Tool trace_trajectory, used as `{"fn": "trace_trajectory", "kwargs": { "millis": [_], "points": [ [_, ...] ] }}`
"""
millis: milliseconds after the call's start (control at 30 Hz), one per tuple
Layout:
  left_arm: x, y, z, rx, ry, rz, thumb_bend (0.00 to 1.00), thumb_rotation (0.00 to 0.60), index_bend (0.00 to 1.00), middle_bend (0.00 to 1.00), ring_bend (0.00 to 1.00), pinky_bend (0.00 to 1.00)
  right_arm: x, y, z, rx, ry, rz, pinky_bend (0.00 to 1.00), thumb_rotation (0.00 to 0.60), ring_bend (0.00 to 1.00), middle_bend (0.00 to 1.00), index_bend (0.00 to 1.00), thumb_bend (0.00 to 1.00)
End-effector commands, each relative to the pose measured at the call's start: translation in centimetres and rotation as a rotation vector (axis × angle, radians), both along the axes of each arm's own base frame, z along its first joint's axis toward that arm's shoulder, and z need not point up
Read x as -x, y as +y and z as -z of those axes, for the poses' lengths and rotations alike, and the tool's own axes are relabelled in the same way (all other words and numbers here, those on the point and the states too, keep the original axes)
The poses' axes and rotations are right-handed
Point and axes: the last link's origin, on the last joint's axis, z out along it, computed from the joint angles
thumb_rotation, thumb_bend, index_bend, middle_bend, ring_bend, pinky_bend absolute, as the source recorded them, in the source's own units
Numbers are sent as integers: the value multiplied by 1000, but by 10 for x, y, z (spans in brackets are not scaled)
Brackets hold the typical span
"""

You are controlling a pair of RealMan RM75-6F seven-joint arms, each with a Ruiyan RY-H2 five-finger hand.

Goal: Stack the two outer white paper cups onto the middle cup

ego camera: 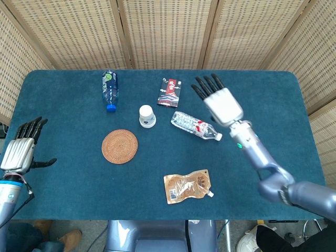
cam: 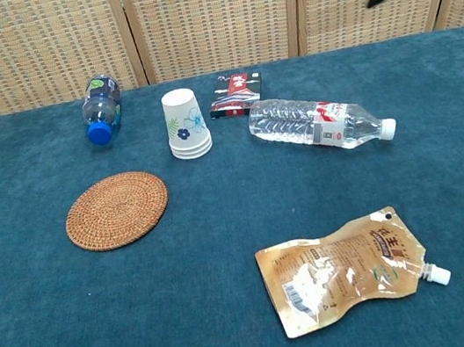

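White cups (cam: pixel 187 135) stand nested in one upside-down stack, upper left of centre on the bench (cam: pixel 56 345), so we judge the stacking done, nothing left. Our right robot hand (ego camera: pixel 220 102), upper right, is spread and empty above the bench; our left robot hand (ego camera: pixel 21 152), far left, likewise holds nothing.

- paper cups (cam: pixel 187 135): one upside-down stack, looks like three rims at the bottom
- plastic bottles: two, both lying down, one with a blue cap (cam: pixel 102 107) and one with a white cap (cam: pixel 322 127)
- woven coaster (cam: pixel 117 210): one
- brown pouch (cam: pixel 350 269): one
- small dark packet (cam: pixel 236 93): one
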Motion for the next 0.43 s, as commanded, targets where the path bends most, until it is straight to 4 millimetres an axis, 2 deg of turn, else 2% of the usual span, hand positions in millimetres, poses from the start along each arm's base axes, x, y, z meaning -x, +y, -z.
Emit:
{"fn": "trace_trajectory", "kwargs": {
  "millis": [33,200,433],
  "points": [
    [1,-11,2,-9,-8,25,0,600,0,0,0,0,55,51,-19,-10,-18,41,0,600,0,0,0,0],
    [0,-22,3,-20,-14,64,0,600,0,0,0,0,85,85,-20,5,-20,130,0,600,0,0,0,0],
    [7,-46,1,-55,-25,119,0,600,0,0,0,0,133,141,-23,28,-119,234,0,600,0,0,0,0]
  ]
}}
